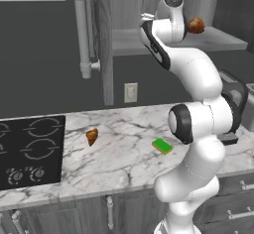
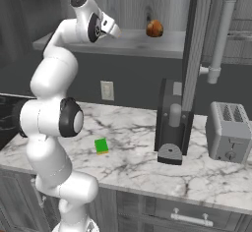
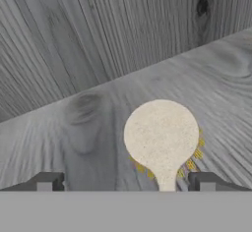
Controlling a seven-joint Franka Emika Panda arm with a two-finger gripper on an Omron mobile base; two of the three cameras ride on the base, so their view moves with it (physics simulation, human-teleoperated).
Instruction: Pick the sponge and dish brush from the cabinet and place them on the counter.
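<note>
One down — sponge (image 1: 162,146) on the worktop (image 1: 124,158) — jaws spread wide astride the brush (image 3: 161,140), lined up to grab.

Flat, even rendered light, soft shadows (no glare), slightly soft detail.

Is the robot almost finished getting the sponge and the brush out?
About halfway. The flat green sponge already lies on the white marble counter. The cream dish brush is on the grey cabinet shelf, between the open hand's fingertips, not gripped. Grabbing it and setting it down are left.
</note>
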